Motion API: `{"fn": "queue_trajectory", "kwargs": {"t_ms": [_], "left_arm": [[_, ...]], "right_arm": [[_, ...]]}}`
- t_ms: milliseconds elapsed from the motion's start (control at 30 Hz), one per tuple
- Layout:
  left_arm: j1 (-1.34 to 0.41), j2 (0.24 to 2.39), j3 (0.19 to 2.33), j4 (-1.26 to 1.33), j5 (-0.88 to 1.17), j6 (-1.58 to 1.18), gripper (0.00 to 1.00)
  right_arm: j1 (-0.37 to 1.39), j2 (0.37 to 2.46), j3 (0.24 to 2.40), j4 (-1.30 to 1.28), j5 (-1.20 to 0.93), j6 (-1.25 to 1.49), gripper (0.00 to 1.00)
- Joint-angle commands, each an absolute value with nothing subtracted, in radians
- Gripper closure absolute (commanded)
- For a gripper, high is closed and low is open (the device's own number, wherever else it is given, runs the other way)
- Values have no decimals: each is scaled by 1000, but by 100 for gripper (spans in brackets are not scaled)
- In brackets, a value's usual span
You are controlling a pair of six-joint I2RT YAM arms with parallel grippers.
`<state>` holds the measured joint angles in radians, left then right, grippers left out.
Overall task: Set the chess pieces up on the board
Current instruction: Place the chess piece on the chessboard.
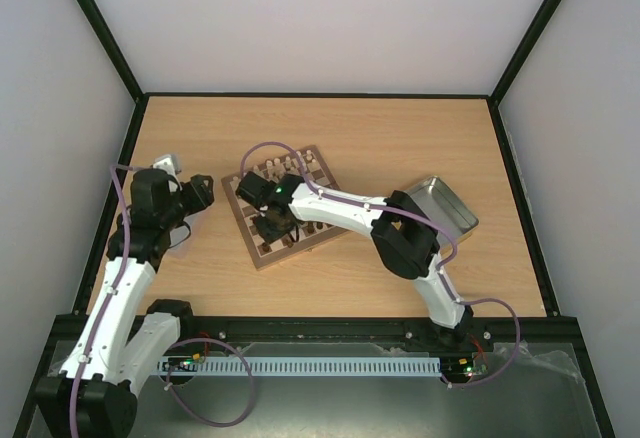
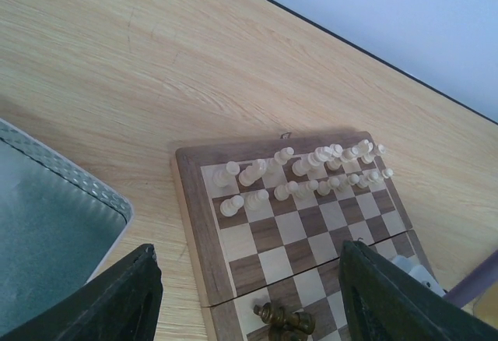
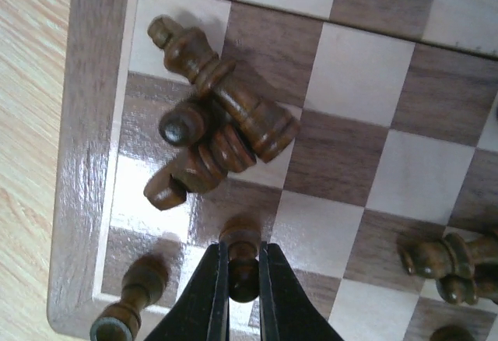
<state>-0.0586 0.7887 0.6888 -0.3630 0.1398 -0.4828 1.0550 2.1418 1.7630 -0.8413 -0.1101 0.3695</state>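
- From above, we see the board [image 1: 320, 180] lying askew at mid-bench [image 1: 400, 128], clear of every bench edge. There is open wood far of it and on both sides.
- A silver tray [image 1: 447, 206] sits right of the board, apart from it. A second tray [image 1: 168, 164] shows only a corner behind the left arm.
- The right arm crosses the board and hides its middle. The right claw [image 1: 270, 223] is over the near-left squares, and we cannot read its grip from here. The left claw [image 1: 205, 195] hangs left of the board over bare bench.
- In the left wrist view, its fingers [image 2: 124, 298] stand wide with nothing between them. Cream pieces [image 2: 311, 171] stand in two rows along the board's far edge, and the middle squares lie free. A toppled dark figure [image 2: 284, 319] is cut off at the bottom.
- In the right wrist view, the right claw is narrow and pinches a dark piece [image 3: 243, 255] by the board's border. A dark heap [image 3: 214, 127] of three fallen figures lies just beyond it. More figures [image 3: 447, 263] are cut off at the right.
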Motion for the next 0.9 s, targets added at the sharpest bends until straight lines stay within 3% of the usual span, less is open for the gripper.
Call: {"fn": "queue_trajectory", "kwargs": {"t_ms": [0,567,867], "left_arm": [[-61,774,680,-368,118,-488,36],[-61,774,678,-367,121,-489,36],[-61,773,678,-366,122,-489,35]], "right_arm": [[1063,2187,1830,-879,-104,355,98],[1065,2228,1884,-789,-32,399,98],[1066,2195,1874,-878,-115,375,98]]}}
